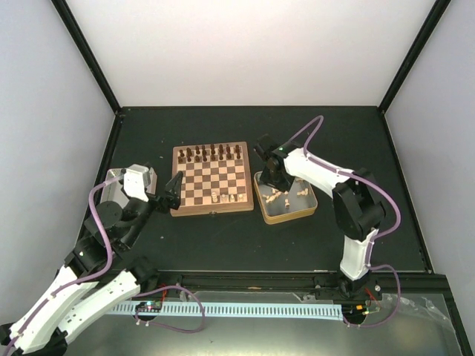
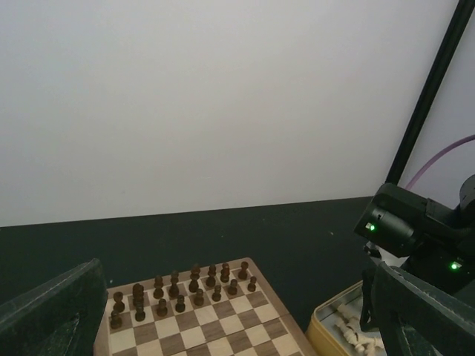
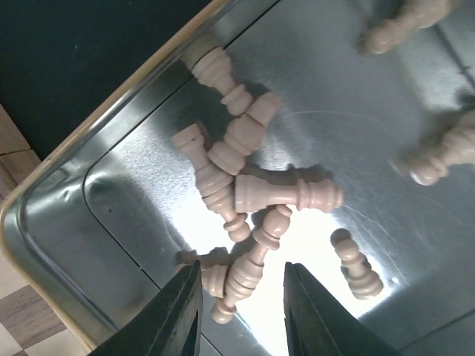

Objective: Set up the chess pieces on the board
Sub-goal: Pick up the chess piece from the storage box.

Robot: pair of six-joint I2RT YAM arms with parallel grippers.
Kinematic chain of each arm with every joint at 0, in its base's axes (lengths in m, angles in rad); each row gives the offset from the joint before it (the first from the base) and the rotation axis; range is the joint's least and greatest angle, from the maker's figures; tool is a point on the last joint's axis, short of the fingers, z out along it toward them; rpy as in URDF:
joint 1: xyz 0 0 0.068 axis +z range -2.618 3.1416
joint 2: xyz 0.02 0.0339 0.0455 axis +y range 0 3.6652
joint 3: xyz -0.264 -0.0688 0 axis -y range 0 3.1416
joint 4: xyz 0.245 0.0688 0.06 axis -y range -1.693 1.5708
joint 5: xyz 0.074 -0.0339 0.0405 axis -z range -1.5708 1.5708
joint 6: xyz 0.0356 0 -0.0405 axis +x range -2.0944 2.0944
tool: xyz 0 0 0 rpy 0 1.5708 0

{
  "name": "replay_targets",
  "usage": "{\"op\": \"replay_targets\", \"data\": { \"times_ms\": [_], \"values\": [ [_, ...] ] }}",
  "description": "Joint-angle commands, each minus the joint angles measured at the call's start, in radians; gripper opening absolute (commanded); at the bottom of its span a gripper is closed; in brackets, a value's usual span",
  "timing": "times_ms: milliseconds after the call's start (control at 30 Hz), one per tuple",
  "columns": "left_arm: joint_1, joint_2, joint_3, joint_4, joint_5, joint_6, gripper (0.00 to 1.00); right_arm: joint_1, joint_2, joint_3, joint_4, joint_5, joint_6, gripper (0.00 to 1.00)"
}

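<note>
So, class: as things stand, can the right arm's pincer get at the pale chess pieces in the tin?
Probably yes: the right pincer hangs open directly over the chess pieces heaped in the tin, with nothing between.

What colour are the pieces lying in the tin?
Pale tan chess pieces; clearest in the right wrist view.

Black table (image 1: 223,245): is carrying the tin, chessmen and pale container noted below.

Square gold-rimmed metal tin (image 1: 286,218): is sitting open right of centre, turned slightly off square to the table edges; its bare floor is reflecting light strongly in the right wrist view.

Dark brown chessmen (image 1: 212,154): are standing upright in two rows, left of the tin and towards the far wall.

Pale shallow container (image 1: 115,178): is lying at the left table edge, partly covered; type not determinable.

White walls (image 1: 252,52) and black corner posts (image 1: 88,55): are enclosing the table.

Pale blue slotted strip (image 1: 245,308): is running along the near edge.
</note>
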Motion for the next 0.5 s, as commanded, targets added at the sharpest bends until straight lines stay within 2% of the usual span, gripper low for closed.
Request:
{"op": "replay_targets", "data": {
  "times_ms": [0,300,400,467],
  "values": [
    [0.008,-0.026,-0.011,0.017,0.058,-0.046,0.99,0.006,-0.112,-0.034,-0.032,0.087,0.053,0.33],
    [0.008,-0.015,-0.006,-0.029,0.152,-0.114,0.99,0.006,-0.389,-0.23,0.134,0.098,-0.081,0.34],
    [0.009,-0.022,-0.01,-0.044,0.159,-0.131,0.99,0.005,-0.397,-0.238,0.17,0.095,-0.116,0.39],
    [0.008,-0.024,-0.008,-0.054,0.151,-0.133,0.99,0.006,-0.381,-0.25,0.209,0.091,-0.13,0.48]
  ]
}}
